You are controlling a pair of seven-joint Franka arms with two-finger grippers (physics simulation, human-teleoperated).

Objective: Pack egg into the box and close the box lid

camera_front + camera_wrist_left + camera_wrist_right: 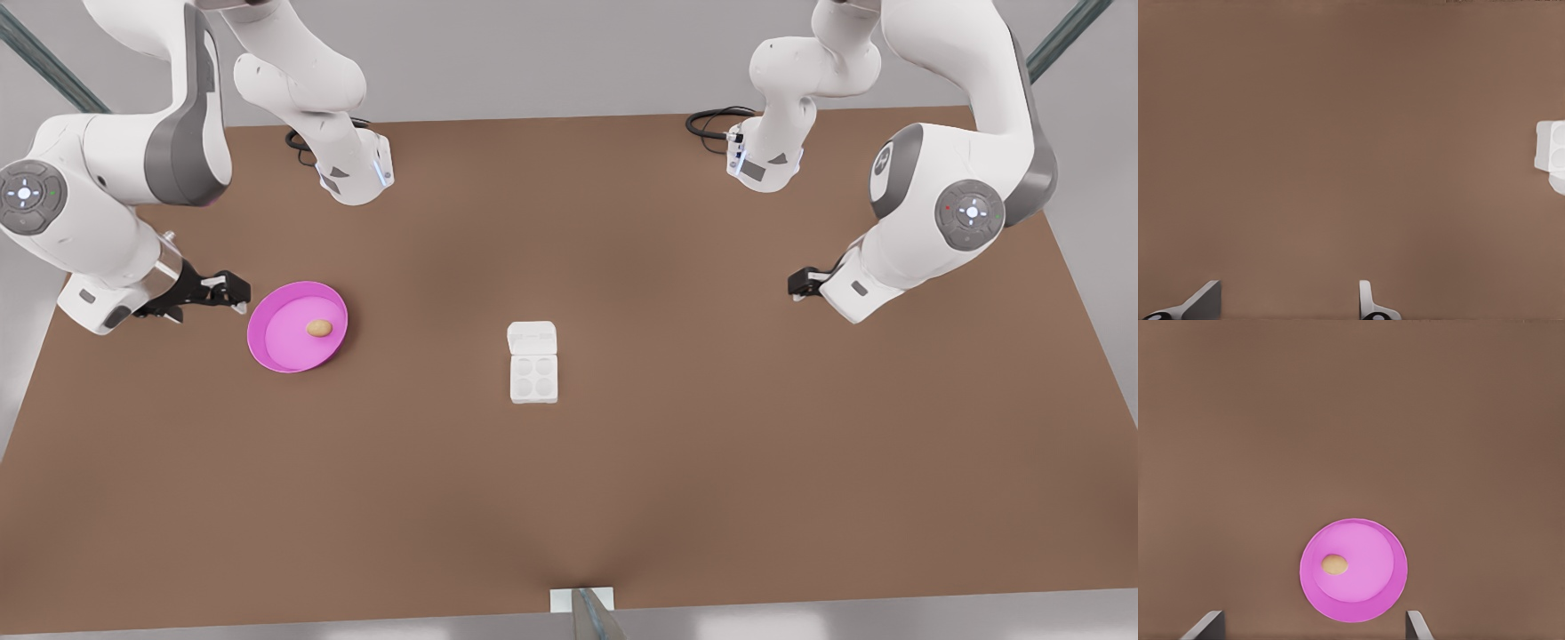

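Pink dish [267,342] holds the egg [319,328], with the right gripper [233,293] just beside its rim, jaws wide. Box [534,379] sits mid-counter, lid [532,338] open. Left gripper [798,284] waits well apart, jaws seemingly open. Pickup pending: descend over the egg.

A simulated lab bench: bare brown table [622,498], grey surround.

Egg [319,328] sits in the pink dish [276,342], left of frame. Box [533,378] is mid-frame, lid [532,338] open. Grippers [216,291] [797,284] hover near the side edges.
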